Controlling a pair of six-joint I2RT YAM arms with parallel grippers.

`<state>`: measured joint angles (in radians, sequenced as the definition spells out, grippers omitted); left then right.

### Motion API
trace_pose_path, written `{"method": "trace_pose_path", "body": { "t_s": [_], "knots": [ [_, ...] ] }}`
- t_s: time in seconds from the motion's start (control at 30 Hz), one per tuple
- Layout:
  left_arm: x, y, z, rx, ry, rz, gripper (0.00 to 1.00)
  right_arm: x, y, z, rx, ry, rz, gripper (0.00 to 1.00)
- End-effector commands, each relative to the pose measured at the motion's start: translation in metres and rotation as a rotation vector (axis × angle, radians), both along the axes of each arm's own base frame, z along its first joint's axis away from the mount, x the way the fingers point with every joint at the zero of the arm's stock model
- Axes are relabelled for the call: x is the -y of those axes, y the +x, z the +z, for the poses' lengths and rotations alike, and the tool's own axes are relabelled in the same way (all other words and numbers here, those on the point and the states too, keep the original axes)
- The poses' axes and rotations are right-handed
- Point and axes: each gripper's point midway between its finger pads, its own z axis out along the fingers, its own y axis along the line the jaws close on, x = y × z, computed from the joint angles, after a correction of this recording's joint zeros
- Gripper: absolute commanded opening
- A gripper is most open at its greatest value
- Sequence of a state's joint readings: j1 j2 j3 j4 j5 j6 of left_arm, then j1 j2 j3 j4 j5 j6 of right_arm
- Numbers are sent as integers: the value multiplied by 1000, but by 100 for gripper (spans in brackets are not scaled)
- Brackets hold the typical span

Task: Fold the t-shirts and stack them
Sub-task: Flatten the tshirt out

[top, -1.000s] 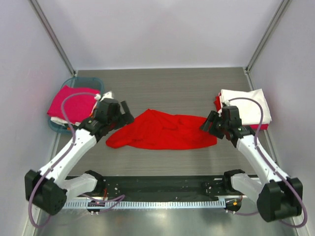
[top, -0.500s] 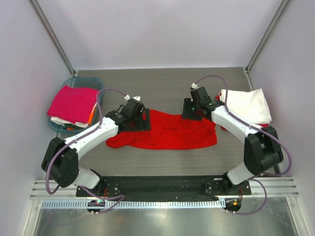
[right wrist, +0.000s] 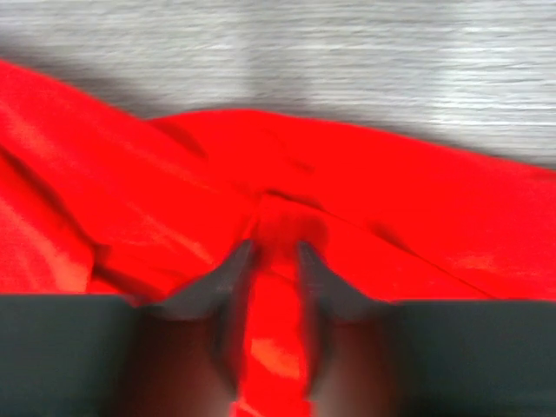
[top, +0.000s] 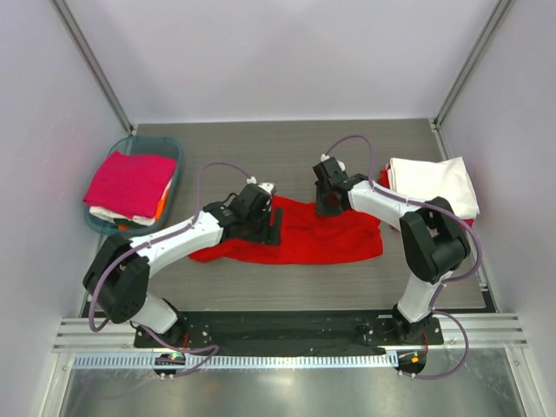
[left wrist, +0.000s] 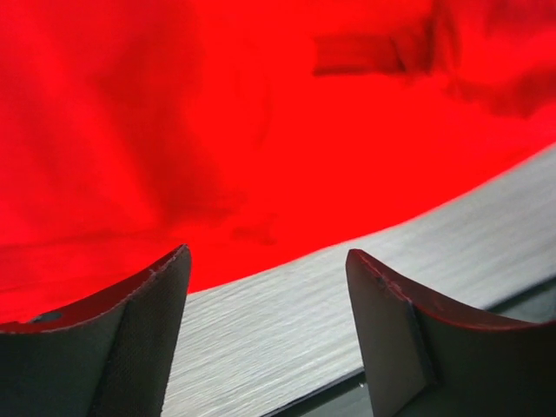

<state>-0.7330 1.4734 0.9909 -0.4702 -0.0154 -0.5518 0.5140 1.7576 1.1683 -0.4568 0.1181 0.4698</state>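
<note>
**Basket loaded, both claws at the red shirt**

Left of the red t-shirt (top: pixel 321 234), your teal basket (top: pixel 170 144) is holding the magenta t-shirt (top: pixel 130 182). Your left gripper (left wrist: pixel 265 256) is standing wide open at the red t-shirt's edge, holding nothing. Your right gripper (right wrist: pixel 274 248) is straddling a fold narrowly (too blurred to tell whether it grips).

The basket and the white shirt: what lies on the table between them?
In the top view, a crumpled red t-shirt lies between the basket and the white shirt, with the left gripper and the right gripper over it.
</note>
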Motion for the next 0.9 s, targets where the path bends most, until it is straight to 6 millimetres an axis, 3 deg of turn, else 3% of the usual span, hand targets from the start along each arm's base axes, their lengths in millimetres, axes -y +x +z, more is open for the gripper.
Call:
{"method": "trace_pose_path", "body": {
  "t_s": [0.0,0.07,0.1,0.27,0.4,0.5,0.57,0.6,0.7,0.8,0.87],
  "knots": [
    [33,-3,6,14,-80,-129,72,6,19,13,77,-25,-70,25],
    [37,-2,-3,2,-79,-134,72,12,17,18,94,-34,-92,7],
    [38,-4,-7,-3,-71,-143,71,15,16,22,107,-35,-100,3],
    [36,-6,-30,-41,-12,-157,69,29,13,50,174,-13,-129,1],
    [31,-4,-50,-80,53,-125,64,33,7,60,183,26,-128,1],
    [27,-2,-63,-102,91,-98,52,33,3,65,190,48,-131,1],
    [27,0,-65,-109,99,-90,36,35,-1,65,188,51,-133,1],
    [27,1,-65,-108,100,-89,23,38,-1,69,196,61,-145,1],
    [26,5,-52,-72,97,-77,0,47,-5,69,193,74,-167,1],
    [21,10,-29,-26,102,-55,0,60,-8,81,220,107,-206,1],
    [15,16,2,30,83,-39,0,72,-9,92,248,126,-233,1]
  ]
}}
